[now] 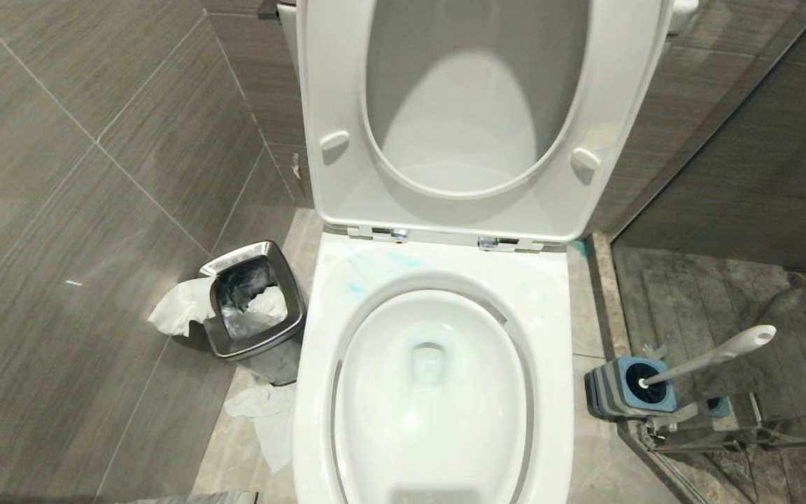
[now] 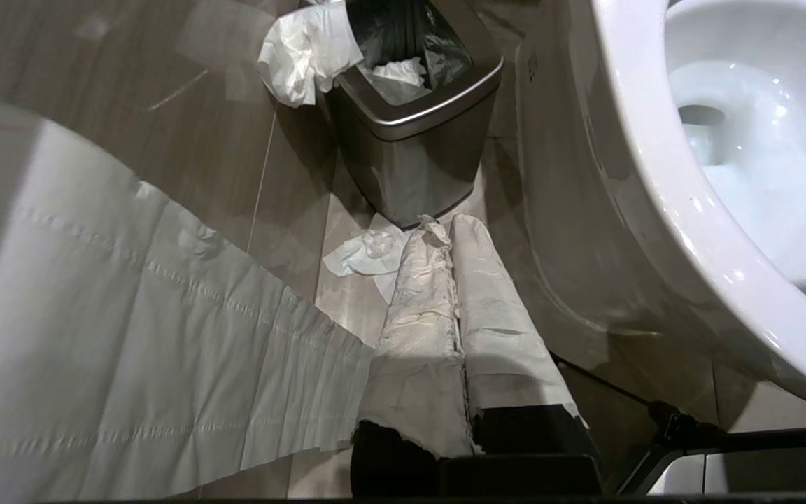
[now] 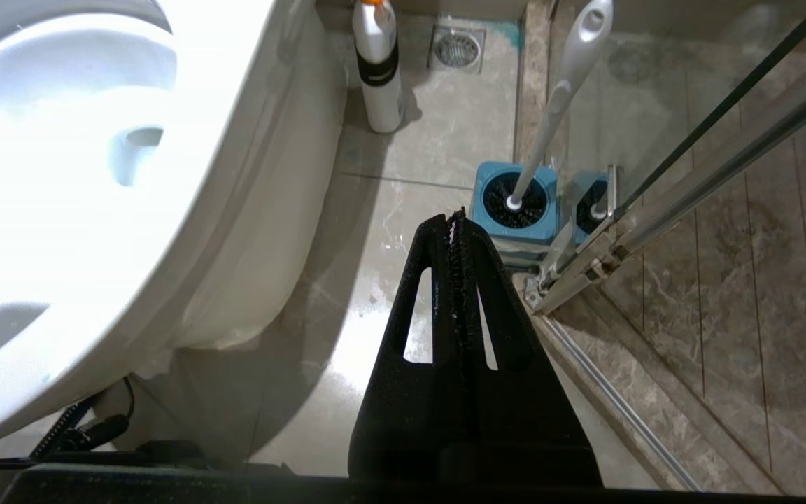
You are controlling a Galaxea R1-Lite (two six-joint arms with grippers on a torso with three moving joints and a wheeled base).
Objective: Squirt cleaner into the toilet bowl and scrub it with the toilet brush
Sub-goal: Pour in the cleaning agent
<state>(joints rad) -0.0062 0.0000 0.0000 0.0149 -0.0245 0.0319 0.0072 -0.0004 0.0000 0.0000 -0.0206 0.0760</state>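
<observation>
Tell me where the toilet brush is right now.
The brush stands in its blue holder on the floor right of the toilet bowl in the head view, beside the glass shower door's rail, handle leaning away from the bowl.

The toilet bowl (image 1: 438, 392) is glossy white, with pale turquoise smears of cleaner (image 1: 403, 260) on its rear ledge. The toilet brush (image 1: 714, 355) has a white handle and black bristles; its holder (image 1: 630, 388) is blue with grey stripes. The bin (image 1: 256, 308) is brushed steel with a black liner. Wall tiles (image 1: 95, 175) are grey, finely streaked.
</observation>
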